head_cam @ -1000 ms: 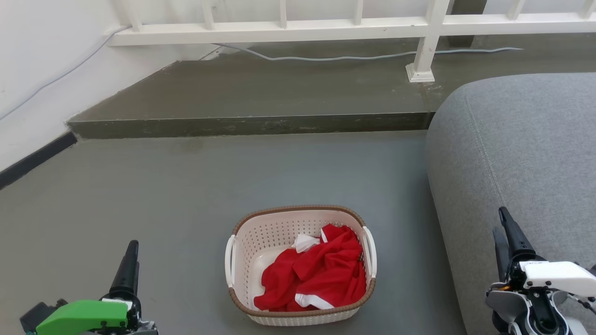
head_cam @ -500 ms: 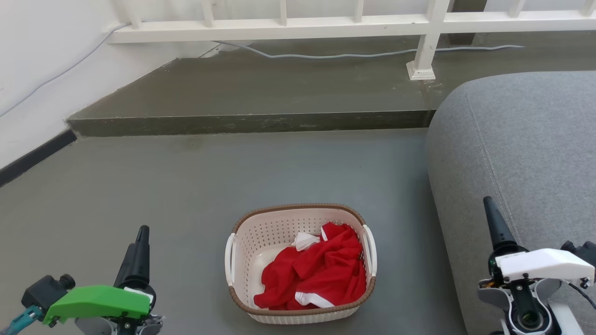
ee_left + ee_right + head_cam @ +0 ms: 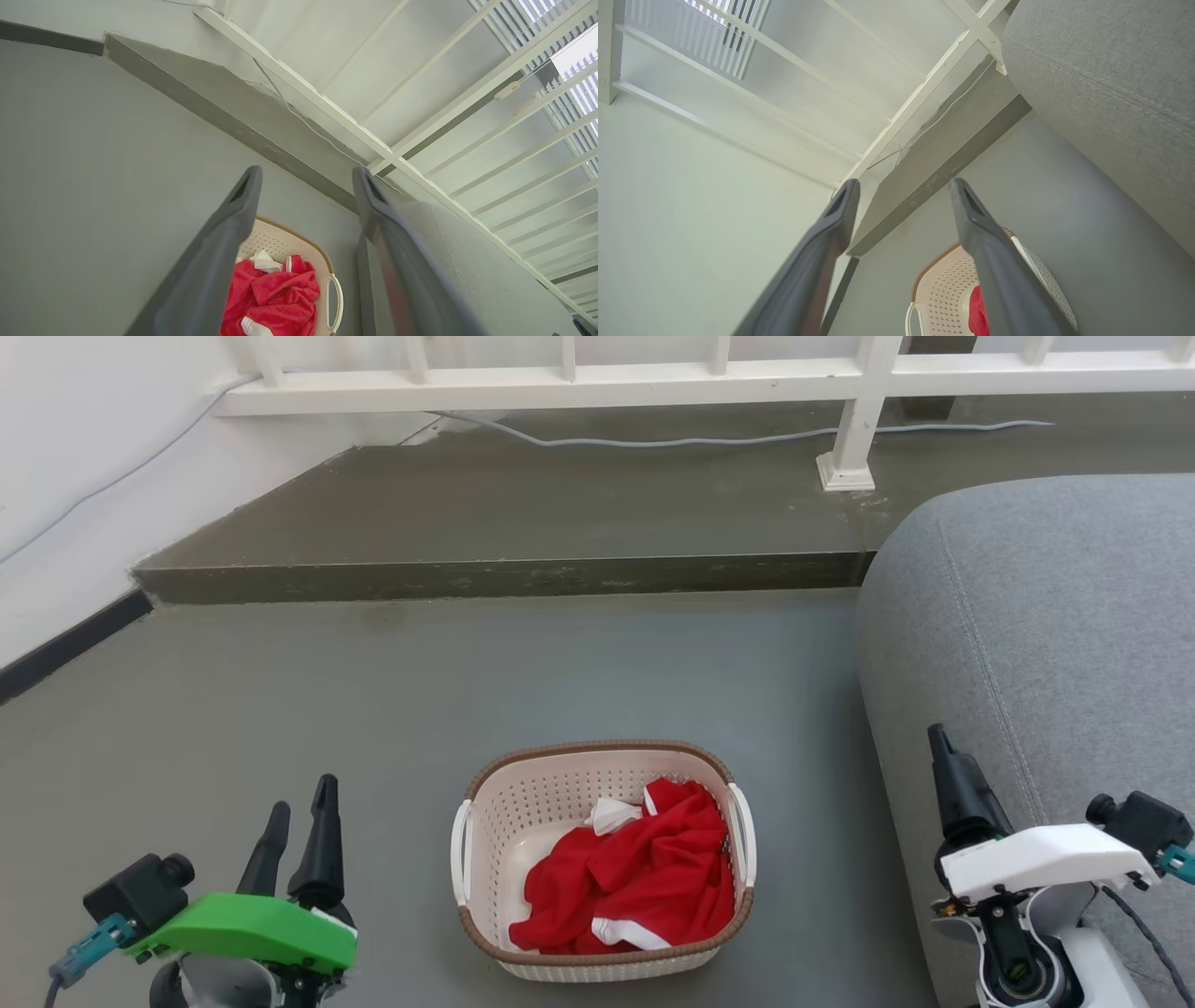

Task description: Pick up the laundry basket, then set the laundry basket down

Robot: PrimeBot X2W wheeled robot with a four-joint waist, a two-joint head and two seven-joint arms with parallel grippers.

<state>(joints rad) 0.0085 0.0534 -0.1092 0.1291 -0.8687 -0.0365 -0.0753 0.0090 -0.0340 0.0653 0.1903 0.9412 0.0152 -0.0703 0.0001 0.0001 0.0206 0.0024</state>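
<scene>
Your left gripper (image 3: 303,795) sits low on the left of the head view under its green wrist shell. Its two dark fingers are spread and empty. Your right gripper (image 3: 941,747), under the white shell at the lower right, appears edge-on there. Its own wrist view shows the fingers parted, gripping nothing.

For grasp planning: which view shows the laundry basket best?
Head view: whole laundry basket, rim and both handles, unobstructed. Left wrist: one end, one handle, partly behind a finger. Right wrist: far end, split by a finger.
</scene>
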